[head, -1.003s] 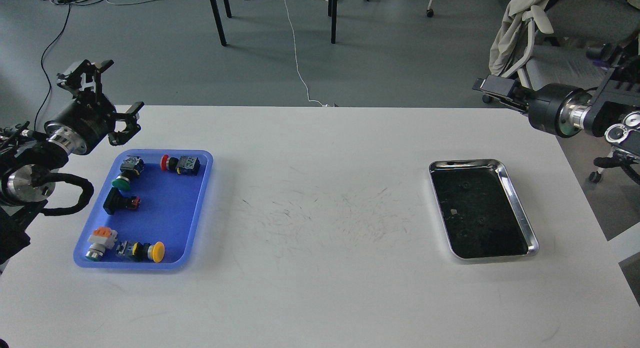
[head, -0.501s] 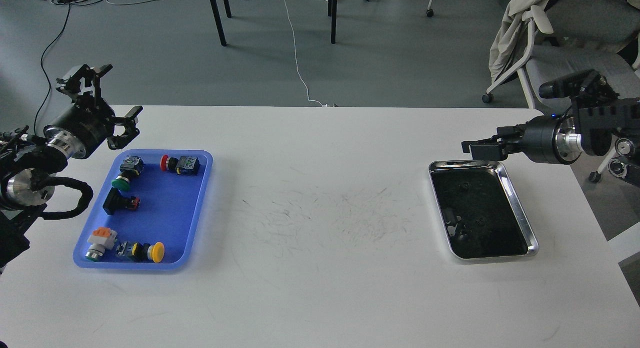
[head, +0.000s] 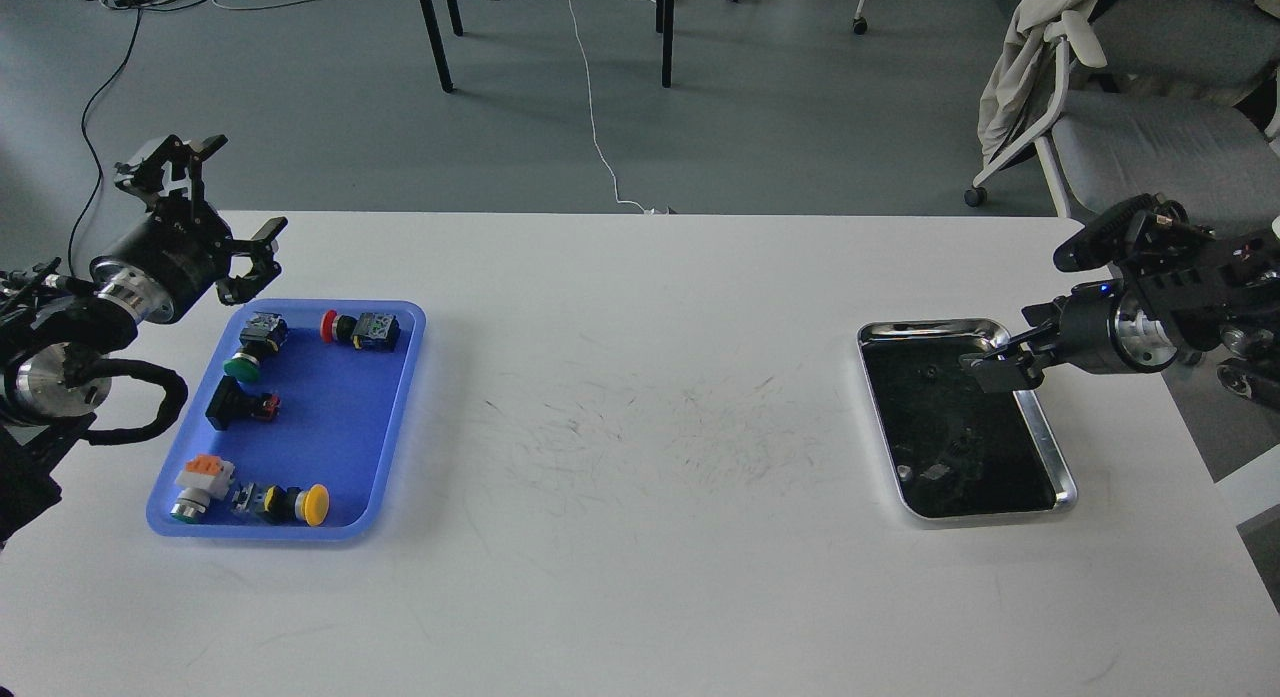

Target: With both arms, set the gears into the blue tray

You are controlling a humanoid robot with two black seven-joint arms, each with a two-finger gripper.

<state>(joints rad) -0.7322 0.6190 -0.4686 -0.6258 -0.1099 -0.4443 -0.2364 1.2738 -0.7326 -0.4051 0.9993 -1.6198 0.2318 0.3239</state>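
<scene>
Blue tray (head: 385, 417) holds five push-button switches (head: 362, 329). Steel tray (head: 1040, 427): two gears (head: 930, 372) faintly visible. Our left gripper (head: 215, 202) spread wide, empty; right gripper (head: 990, 372): cannot tell.

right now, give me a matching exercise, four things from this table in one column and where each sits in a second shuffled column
Things:
1. blue tray
2. steel tray
3. left gripper
4. yellow-capped switch

Places:
A. near end of the blue tray
B. left side of the table
C. above the table's far left corner
D. right side of the table, under the right gripper

Pairs: 1-B, 2-D, 3-C, 4-A
</scene>
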